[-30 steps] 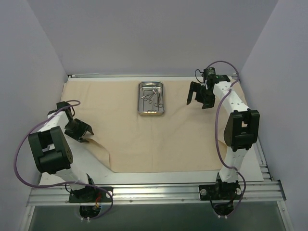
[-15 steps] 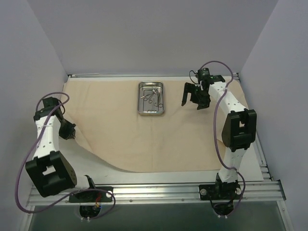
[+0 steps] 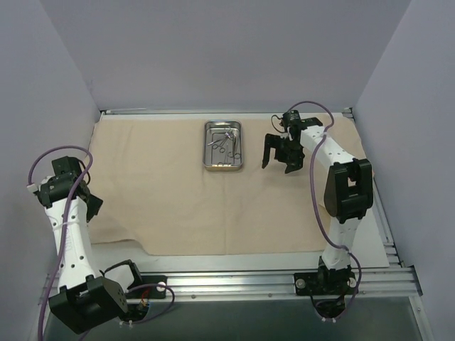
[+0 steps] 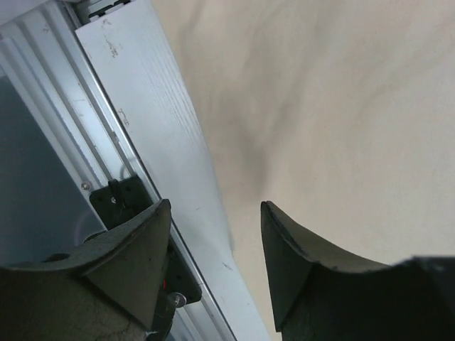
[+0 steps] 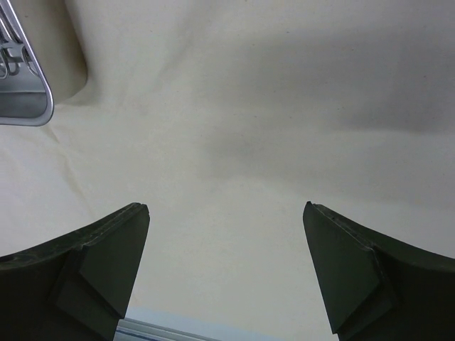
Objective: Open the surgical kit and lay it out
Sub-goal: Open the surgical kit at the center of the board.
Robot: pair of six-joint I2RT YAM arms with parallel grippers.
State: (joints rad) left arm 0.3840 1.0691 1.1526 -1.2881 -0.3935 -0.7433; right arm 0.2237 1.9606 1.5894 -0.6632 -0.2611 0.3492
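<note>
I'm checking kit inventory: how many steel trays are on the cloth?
1. The steel tray sits on the beige cloth near its far edge, about midway across, just left of the right gripper, with instruments inside. No other shows.

Matt beige cloth [image 3: 178,206] looks soft and faintly creased, the steel tray [image 3: 224,168] gleams glossy, forceps [image 3: 226,142] shine silver.

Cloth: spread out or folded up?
Spread out. In the top view the cloth lies open and mostly flat, with the tray sitting on it.
</note>
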